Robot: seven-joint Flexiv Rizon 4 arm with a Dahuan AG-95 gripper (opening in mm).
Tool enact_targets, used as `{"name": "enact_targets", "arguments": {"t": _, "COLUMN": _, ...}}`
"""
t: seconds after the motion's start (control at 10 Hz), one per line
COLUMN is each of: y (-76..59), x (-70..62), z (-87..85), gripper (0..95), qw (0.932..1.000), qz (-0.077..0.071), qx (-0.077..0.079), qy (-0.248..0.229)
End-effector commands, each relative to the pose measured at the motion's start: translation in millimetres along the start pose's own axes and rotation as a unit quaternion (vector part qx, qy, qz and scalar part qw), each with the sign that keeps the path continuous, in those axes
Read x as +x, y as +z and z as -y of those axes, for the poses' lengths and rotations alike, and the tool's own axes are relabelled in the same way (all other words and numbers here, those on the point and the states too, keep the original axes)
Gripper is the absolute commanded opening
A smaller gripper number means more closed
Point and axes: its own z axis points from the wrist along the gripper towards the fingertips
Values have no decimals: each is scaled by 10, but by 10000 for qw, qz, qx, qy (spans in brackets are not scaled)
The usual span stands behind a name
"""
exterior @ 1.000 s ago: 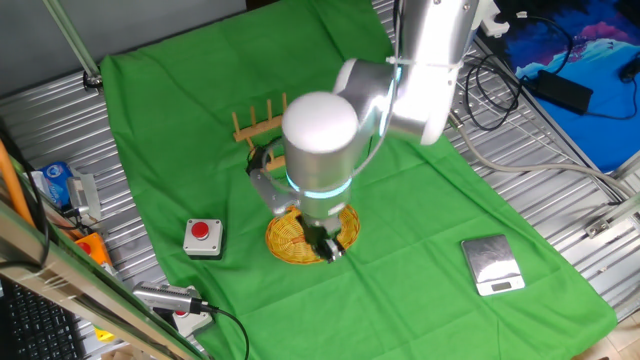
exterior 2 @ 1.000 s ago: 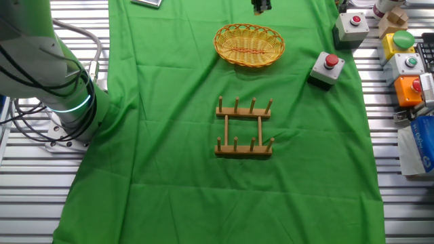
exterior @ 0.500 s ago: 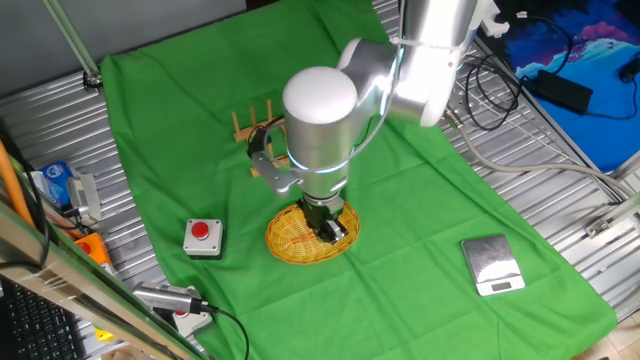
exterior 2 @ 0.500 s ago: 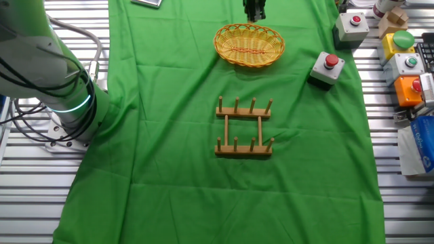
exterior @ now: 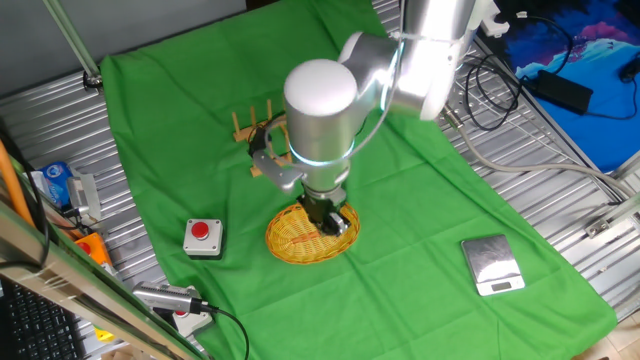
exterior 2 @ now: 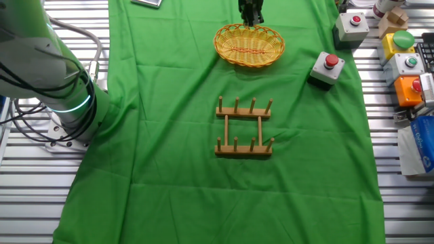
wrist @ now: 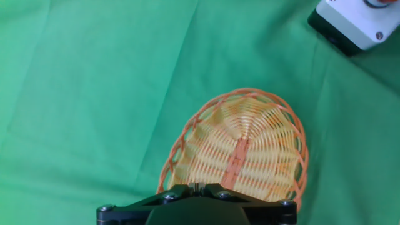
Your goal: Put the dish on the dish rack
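The dish (exterior: 296, 241) is a yellow woven oval basket-plate with an orange-red streak. It lies flat on the green cloth, also seen in the other fixed view (exterior 2: 249, 46) and in the hand view (wrist: 250, 147). The dish rack (exterior 2: 244, 127) is a small wooden rack with upright pegs; it stands empty on the cloth beside the dish, and the arm partly hides it in one fixed view (exterior: 256, 122). My gripper (exterior: 333, 222) hangs over one edge of the dish (exterior 2: 251, 13). Its jaws are closed together and hold nothing (wrist: 197, 185).
A grey box with a red button (exterior: 203, 236) sits close to the dish (exterior 2: 326, 68) (wrist: 356, 22). A small silver scale (exterior: 492, 265) lies on the cloth's corner. More button boxes (exterior 2: 407, 64) and clutter line the table edge beyond the cloth.
The gripper has moved a little across the dish toward its rim and come further into the other fixed view. The dish and rack have not moved.
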Motion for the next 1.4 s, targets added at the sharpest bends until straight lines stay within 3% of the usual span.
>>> {"name": "enact_targets", "arguments": {"t": 0.1, "y": 100, "x": -99, "z": -73, "gripper": 0, "qw": 9999, "qz": 10, "qx": 9, "qy": 120}}
{"name": "enact_targets", "arguments": {"t": 0.4, "y": 166, "x": -172, "z": -138, "gripper": 0, "qw": 9999, "qz": 25, "qx": 19, "qy": 162}}
{"name": "enact_targets", "arguments": {"t": 0.6, "y": 178, "x": -185, "z": -150, "gripper": 380, "qw": 9999, "qz": 30, "qx": 52, "qy": 152}}
{"name": "enact_targets", "arguments": {"t": 0.7, "y": 191, "x": -199, "z": -163, "gripper": 380, "qw": 9998, "qz": 49, "qx": 70, "qy": 173}}
{"name": "enact_targets", "arguments": {"t": 0.8, "y": 204, "x": -214, "z": -178, "gripper": 570, "qw": 9998, "qz": 68, "qx": 90, "qy": 188}}
{"name": "enact_targets", "arguments": {"t": 1.1, "y": 250, "x": -260, "z": -228, "gripper": 570, "qw": 9993, "qz": 67, "qx": 196, "qy": 302}}
{"name": "enact_targets", "arguments": {"t": 1.4, "y": 272, "x": -264, "z": -235, "gripper": 570, "qw": 9984, "qz": 10, "qx": 404, "qy": 385}}
